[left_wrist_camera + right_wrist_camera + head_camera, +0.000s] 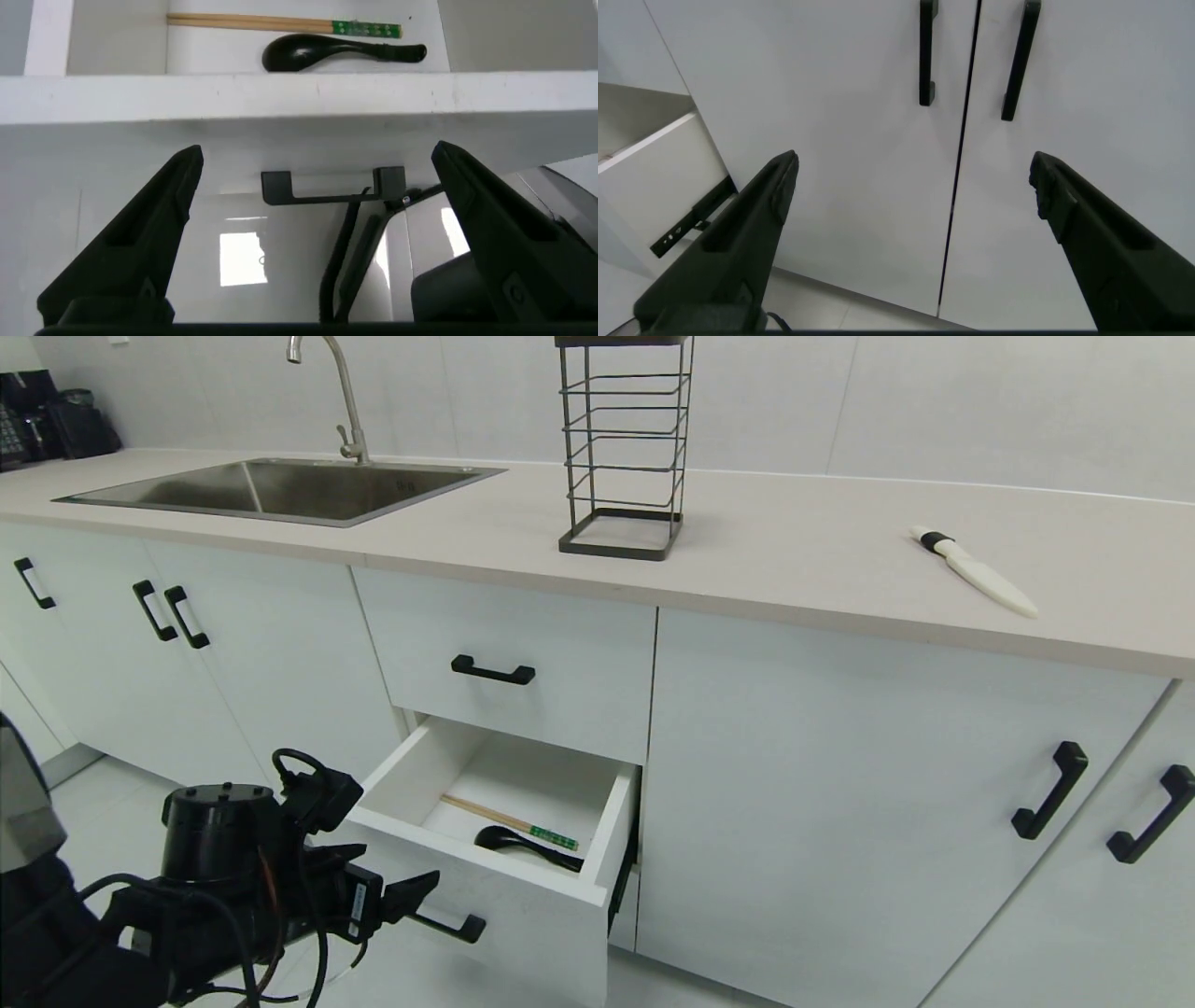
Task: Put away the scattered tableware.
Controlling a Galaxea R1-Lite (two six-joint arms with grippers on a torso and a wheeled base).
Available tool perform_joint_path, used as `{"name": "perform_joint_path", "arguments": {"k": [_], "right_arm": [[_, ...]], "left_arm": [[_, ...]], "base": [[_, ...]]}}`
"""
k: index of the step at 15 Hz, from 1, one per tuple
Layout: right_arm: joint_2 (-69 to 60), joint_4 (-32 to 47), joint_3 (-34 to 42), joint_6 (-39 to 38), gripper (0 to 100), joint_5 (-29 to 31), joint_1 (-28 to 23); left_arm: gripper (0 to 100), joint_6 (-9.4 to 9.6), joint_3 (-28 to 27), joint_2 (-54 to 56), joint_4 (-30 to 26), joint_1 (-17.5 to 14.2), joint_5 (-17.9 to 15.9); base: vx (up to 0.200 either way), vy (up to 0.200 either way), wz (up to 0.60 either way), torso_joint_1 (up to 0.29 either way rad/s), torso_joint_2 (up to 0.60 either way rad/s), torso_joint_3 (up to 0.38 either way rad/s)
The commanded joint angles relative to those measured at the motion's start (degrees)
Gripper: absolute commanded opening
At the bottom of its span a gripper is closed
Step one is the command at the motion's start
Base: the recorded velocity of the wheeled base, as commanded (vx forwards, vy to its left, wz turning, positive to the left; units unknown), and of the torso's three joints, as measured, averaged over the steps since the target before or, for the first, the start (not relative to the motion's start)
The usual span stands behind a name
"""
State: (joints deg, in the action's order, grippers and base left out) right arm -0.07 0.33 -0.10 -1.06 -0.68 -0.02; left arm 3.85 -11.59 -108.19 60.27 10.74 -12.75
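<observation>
The lower drawer stands pulled out. Inside it lie a pair of wooden chopsticks and a black spoon. My left gripper is open just in front of the drawer's black handle, with nothing between its fingers. A white knife with a black band lies on the countertop at the right. My right gripper is open and faces two white cabinet doors with black handles.
A black wire rack stands mid-counter, and a steel sink with a tap is at the back left. A shut drawer sits above the pulled-out one. The pulled-out drawer's side is near the right gripper.
</observation>
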Motion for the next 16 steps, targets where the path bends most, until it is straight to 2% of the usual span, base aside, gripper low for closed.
{"name": "perform_joint_path", "arguments": {"k": [1, 8, 13, 16], "right_arm": [[0.07, 0.02, 0.01, 0.01, 100, -0.02, -0.06], [0.07, 0.02, 0.01, 0.01, 100, -0.02, 0.02], [0.07, 0.02, 0.01, 0.01, 100, -0.02, 0.02], [0.07, 0.02, 0.01, 0.01, 100, -0.02, 0.02]], "left_arm": [[100, -0.07, -2.12, -3.25, 0.2, -0.02, 0.01], [100, -0.07, -10.38, -9.23, 1.52, 0.6, -0.08], [100, -0.07, -14.25, -11.6, 1.6, 0.51, -0.08], [100, -0.25, -18.73, -13.54, 2.4, 0.77, -0.08]], "base": [[0.0, 0.0, 0.0, 0.0, 0.0, 0.0], [0.0, 0.0, 0.0, 0.0, 0.0, 0.0], [0.0, 0.0, 0.0, 0.0, 0.0, 0.0], [0.0, 0.0, 0.0, 0.0, 0.0, 0.0]]}}
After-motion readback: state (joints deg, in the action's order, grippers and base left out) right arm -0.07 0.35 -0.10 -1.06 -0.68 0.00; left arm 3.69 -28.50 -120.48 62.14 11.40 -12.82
